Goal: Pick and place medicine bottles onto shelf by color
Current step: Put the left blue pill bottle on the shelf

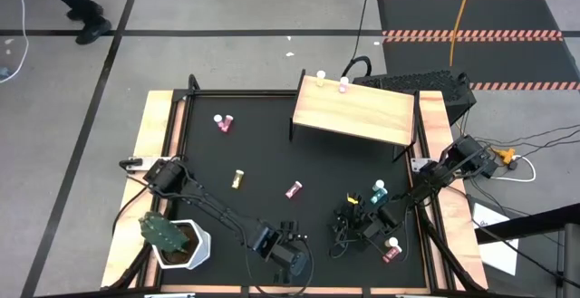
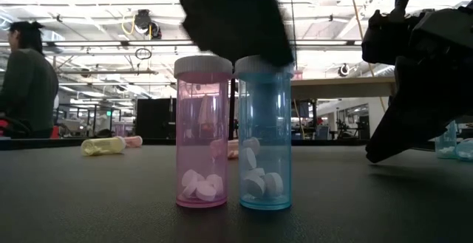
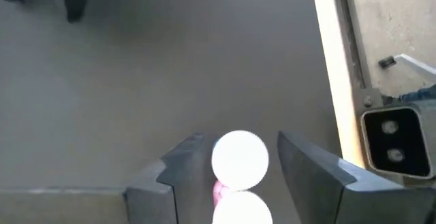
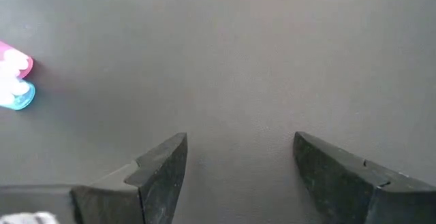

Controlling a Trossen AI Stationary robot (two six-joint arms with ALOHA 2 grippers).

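Left gripper (image 3: 235,173): low in the high view, bottom centre of the frame, above two upright bottles; its wrist view shows the fingers (image 3: 178,166) spread on either side of a white cap, with a gap on each side, so nothing is pinched.
Pink bottle (image 2: 202,132): upright in the centre of the low view, white cap, white pills at its bottom.
Teal bottle (image 2: 264,136): upright, touching the pink one on its right side in the low view (the dark gripper covers part of its cap).
Right gripper (image 4: 238,166): lower right of the high view, over bare black table; fingers spread wide, holding nothing.
Shelf (image 1: 355,110): upper centre-right of the high view, a light wooden board on thin black legs; two small bottles (image 1: 332,81) stand at its far edge.
Other bottles on the table: a pink one (image 1: 223,122) at upper left of the black top, a yellow one (image 1: 237,178) lying left of centre, a red one (image 1: 294,189) near centre, a teal one (image 1: 378,189) and a red one (image 1: 391,251) beside the right arm.
Cactus (image 1: 163,233): green, in a white pot, lower left of the high view.
Table (image 1: 263,153): black top with a wooden frame.
Person (image 2: 26,80): at the left edge of the low view, in dark clothing, well behind the table.
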